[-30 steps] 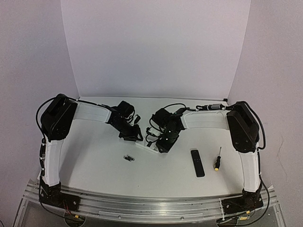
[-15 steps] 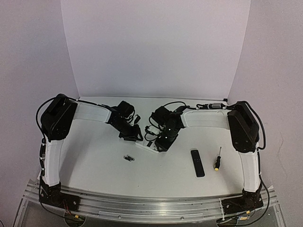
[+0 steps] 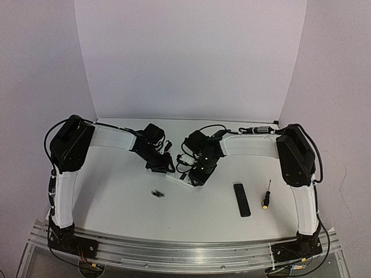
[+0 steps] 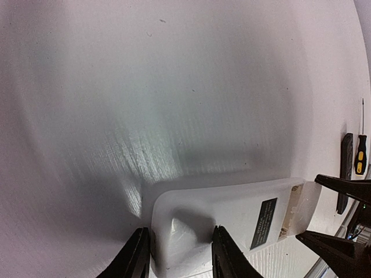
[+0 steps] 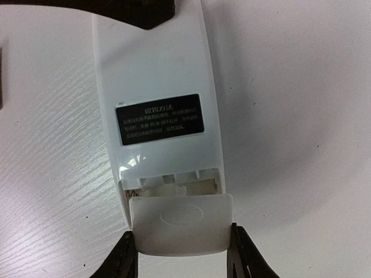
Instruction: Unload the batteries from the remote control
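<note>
The white remote control (image 3: 181, 180) lies back-up at the table's middle, its black label (image 5: 159, 119) facing up. My left gripper (image 4: 179, 255) is shut on one end of the remote (image 4: 232, 214). My right gripper (image 5: 182, 255) is shut on the white battery cover (image 5: 181, 225) at the other end. The cover is slid partly off and shows a strip of the open compartment (image 5: 174, 184). No cell shows inside it. Small dark batteries (image 3: 157, 194) lie on the table, left of and nearer than the remote.
A slim black remote (image 3: 242, 200) and a yellow-and-black screwdriver (image 3: 266, 196) lie to the right of the white remote; both also show in the left wrist view (image 4: 346, 168). White backdrop walls stand behind and at both sides.
My right gripper has shifted slightly left along the remote's end. The left arm and the loose batteries have not moved.
</note>
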`<state>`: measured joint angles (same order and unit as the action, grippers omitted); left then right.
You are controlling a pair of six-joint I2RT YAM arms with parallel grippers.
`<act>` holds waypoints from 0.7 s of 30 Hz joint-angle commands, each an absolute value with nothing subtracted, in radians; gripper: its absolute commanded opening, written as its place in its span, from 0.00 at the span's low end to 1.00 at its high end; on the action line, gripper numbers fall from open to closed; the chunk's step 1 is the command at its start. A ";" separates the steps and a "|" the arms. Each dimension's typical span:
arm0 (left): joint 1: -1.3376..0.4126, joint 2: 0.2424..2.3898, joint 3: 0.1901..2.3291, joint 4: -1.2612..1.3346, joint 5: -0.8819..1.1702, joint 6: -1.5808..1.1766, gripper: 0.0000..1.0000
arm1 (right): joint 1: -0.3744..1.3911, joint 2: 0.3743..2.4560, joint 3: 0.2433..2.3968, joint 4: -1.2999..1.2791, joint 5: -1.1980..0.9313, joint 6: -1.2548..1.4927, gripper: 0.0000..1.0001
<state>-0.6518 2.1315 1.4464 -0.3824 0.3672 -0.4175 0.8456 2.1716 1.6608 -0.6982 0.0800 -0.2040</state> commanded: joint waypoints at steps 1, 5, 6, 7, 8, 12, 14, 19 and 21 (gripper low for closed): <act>-0.667 2.178 1.436 -0.416 0.365 -0.406 0.36 | 0.843 2.188 1.682 -0.709 0.094 -0.196 0.17; -0.667 2.177 1.436 -0.416 0.367 -0.403 0.36 | 0.842 2.194 1.687 -0.707 0.081 -0.189 0.17; -0.667 2.177 1.436 -0.416 0.368 -0.403 0.37 | 0.843 2.199 1.694 -0.707 0.081 -0.189 0.17; -0.667 2.178 1.436 -0.416 0.368 -0.404 0.36 | 0.843 2.204 1.699 -0.707 0.082 -0.189 0.17; -0.667 2.178 1.436 -0.416 0.370 -0.404 0.36 | 0.843 2.209 1.703 -0.707 0.081 -0.189 0.17; -0.667 2.175 1.432 -0.415 0.370 -0.405 0.37 | 0.843 2.224 1.716 -0.707 0.077 -0.188 0.17; -0.667 2.173 1.429 -0.412 0.370 -0.405 0.37 | 0.843 2.230 1.721 -0.707 0.076 -0.185 0.17; -0.668 2.173 1.424 -0.408 0.373 -0.406 0.36 | 0.843 2.240 1.732 -0.707 0.070 -0.181 0.17; -0.667 2.171 1.421 -0.406 0.375 -0.409 0.36 | 0.843 2.247 1.736 -0.708 0.068 -0.179 0.17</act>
